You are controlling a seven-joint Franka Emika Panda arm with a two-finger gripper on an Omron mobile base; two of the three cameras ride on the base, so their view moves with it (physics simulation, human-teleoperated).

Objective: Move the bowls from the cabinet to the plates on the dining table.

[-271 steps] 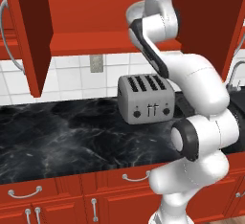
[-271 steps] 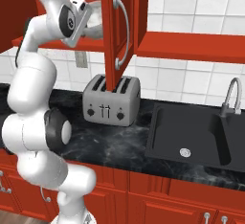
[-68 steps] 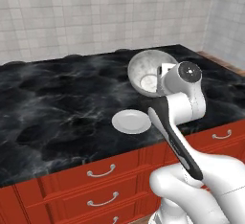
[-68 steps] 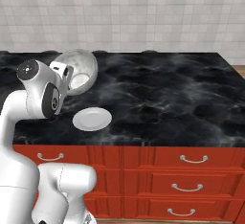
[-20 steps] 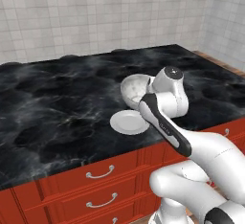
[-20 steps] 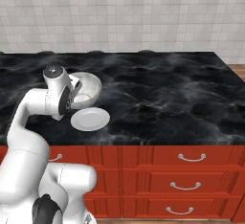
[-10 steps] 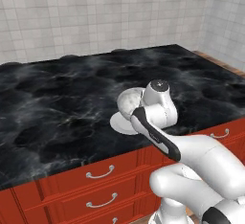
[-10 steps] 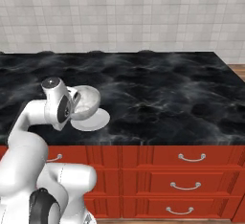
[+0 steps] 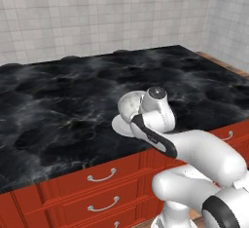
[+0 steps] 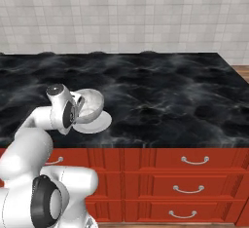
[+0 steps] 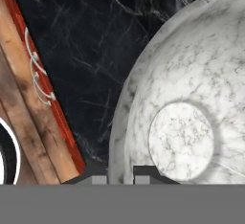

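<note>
The tool (image 11: pixel 119 173), nearly closed on the rim of the mottled bowl (image 10: pixel 90 105), held it over the plate (image 10: pixel 98 123); releasing likely came next.

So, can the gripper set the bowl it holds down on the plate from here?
Probably yes. The gripper is shut on the rim of the mottled bowl, which sits right over the white plate on the dining table, with nothing else near it.
</note>
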